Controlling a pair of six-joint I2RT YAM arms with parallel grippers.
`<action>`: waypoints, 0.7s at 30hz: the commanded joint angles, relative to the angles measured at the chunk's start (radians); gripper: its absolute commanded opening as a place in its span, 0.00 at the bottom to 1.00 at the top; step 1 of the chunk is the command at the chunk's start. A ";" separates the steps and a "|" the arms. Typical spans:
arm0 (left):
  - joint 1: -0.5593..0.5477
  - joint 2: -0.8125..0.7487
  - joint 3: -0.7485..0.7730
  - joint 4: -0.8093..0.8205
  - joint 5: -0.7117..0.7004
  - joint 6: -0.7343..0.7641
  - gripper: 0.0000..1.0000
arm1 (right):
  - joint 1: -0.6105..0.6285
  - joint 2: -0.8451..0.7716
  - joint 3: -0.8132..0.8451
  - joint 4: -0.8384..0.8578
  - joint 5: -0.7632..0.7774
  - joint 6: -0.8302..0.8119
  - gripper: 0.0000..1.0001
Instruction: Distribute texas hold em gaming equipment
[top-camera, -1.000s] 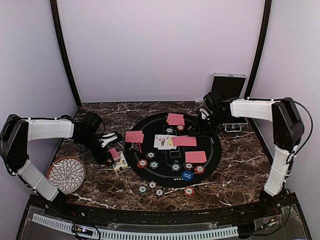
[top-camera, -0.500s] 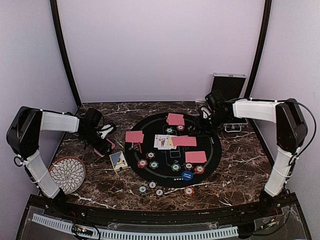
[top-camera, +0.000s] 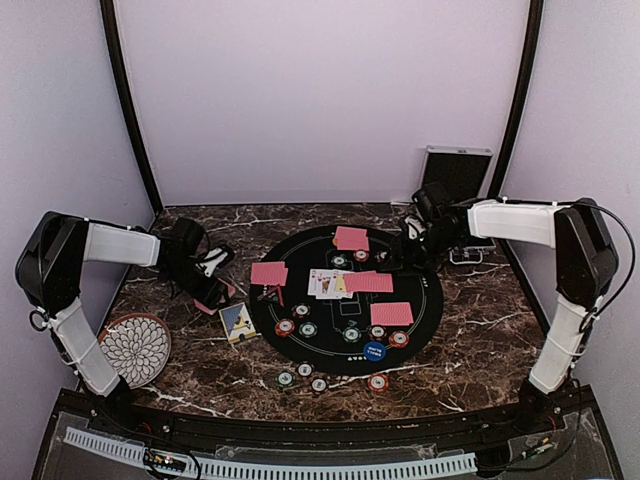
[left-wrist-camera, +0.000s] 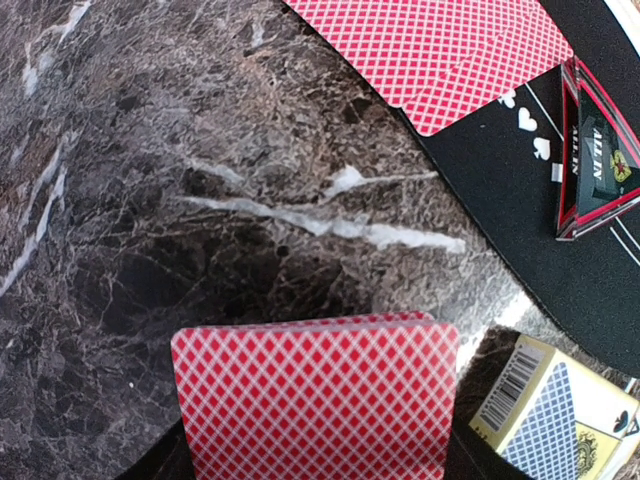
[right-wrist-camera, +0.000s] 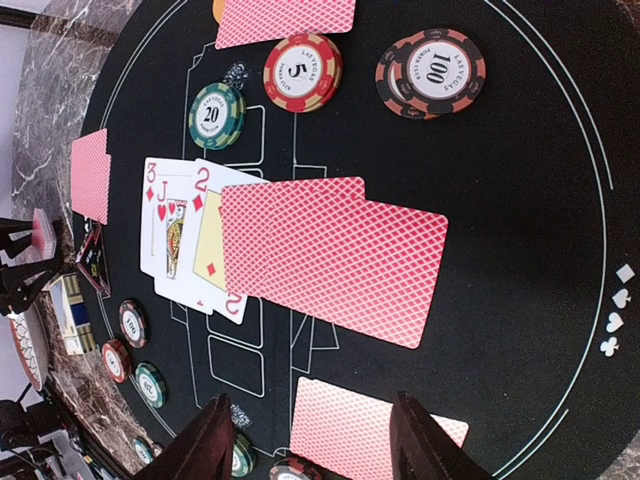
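Gripping a thin stack of red-backed cards (left-wrist-camera: 315, 395) between closed fingers, the left gripper (top-camera: 212, 290) hovers over the marble table (left-wrist-camera: 200, 200), just left of the black felt mat (top-camera: 425, 285) and near the card box (top-camera: 238, 322). The right gripper (right-wrist-camera: 312, 400) hangs open and empty above the mat's face-down cards (right-wrist-camera: 335, 255) and chips (right-wrist-camera: 302, 72). A slack pinch could let several cards fan or drop together, and a low pass by the right gripper could knock dealt cards or chips out of place.
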 joint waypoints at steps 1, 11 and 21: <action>-0.002 -0.031 -0.029 -0.011 0.090 -0.037 0.00 | 0.002 -0.048 -0.015 0.006 0.023 0.006 0.55; -0.004 -0.022 -0.036 -0.025 0.149 -0.047 0.00 | 0.003 -0.057 -0.026 0.019 0.026 0.013 0.57; -0.004 -0.010 -0.017 -0.017 0.060 -0.047 0.33 | 0.002 -0.074 -0.038 0.031 0.041 0.027 0.60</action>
